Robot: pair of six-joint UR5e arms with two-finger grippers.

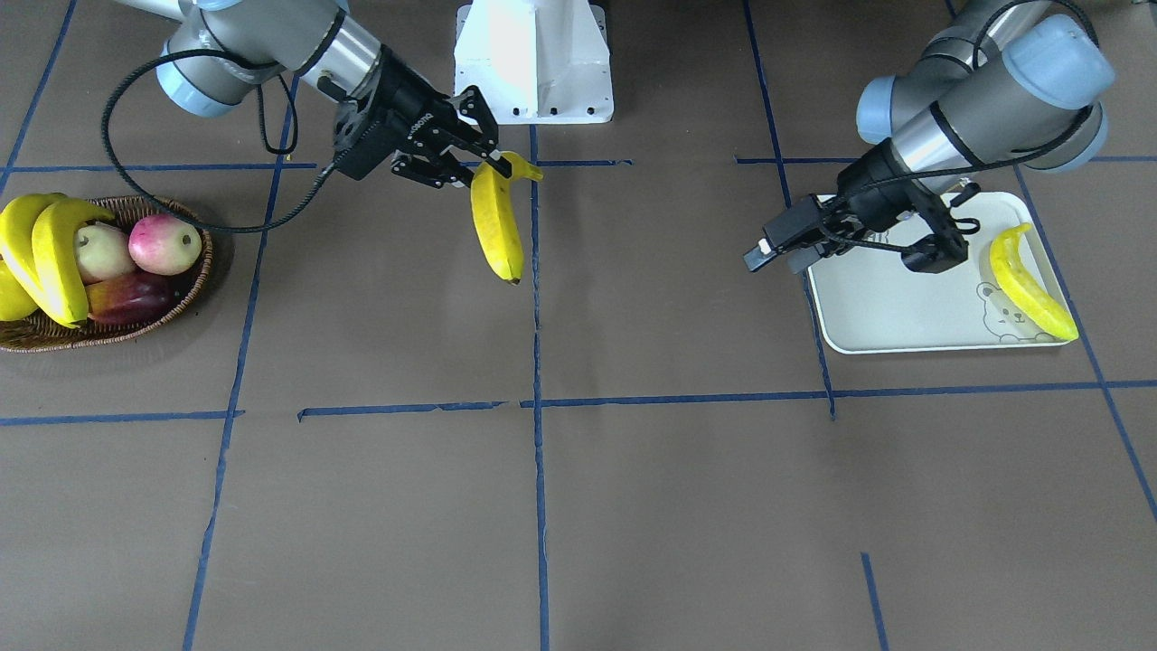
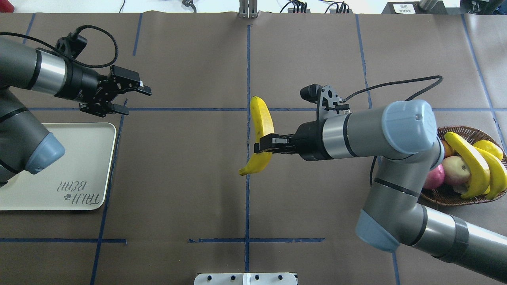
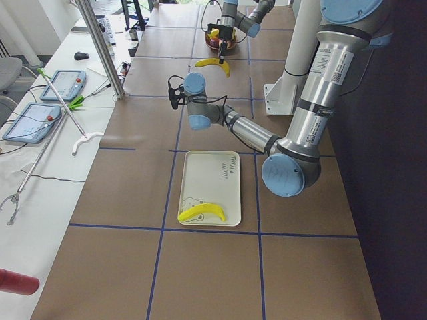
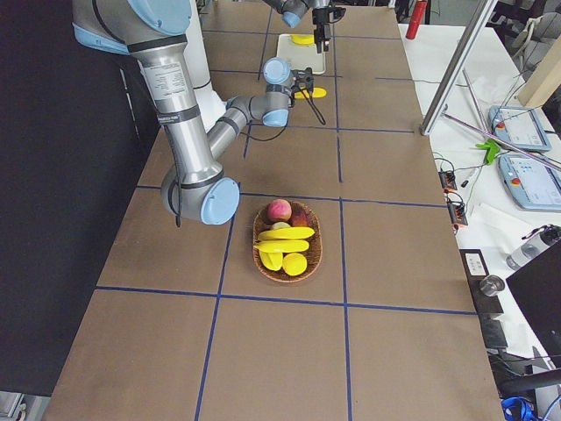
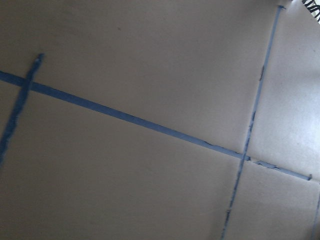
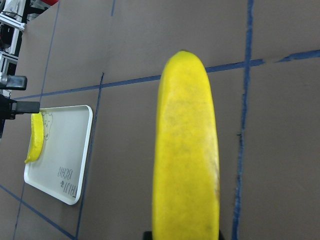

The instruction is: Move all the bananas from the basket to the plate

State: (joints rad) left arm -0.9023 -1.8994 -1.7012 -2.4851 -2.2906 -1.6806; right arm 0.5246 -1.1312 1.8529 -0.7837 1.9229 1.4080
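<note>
The right claw (image 2: pixel 262 144) is closed on one banana (image 2: pixel 261 118) near its stem end, holding it clear of the counter (image 2: pixel 178 178) at the centre of the overhead frame, over the vertical blue tape line (image 2: pixel 248 59). A second banana (image 1: pixel 1030 285) lies along the right edge of the plate (image 1: pixel 886 307) in the front-facing view, just beside the printed bear face (image 1: pixel 1012 312). The third and fourth bananas (image 1: pixel 59 262) lie side by side in the basket (image 1: pixel 194 280) at that view's left edge. With them are one pale green fruit (image 1: pixel 101 253), one pink-red fruit (image 1: pixel 164 244), one dark red fruit (image 1: pixel 131 297) and two short plump yellow fruits (image 4: pixel 295 263). The left claw (image 2: pixel 134 101), in the upper left of the overhead frame, is spread wide and holds nothing.
</note>
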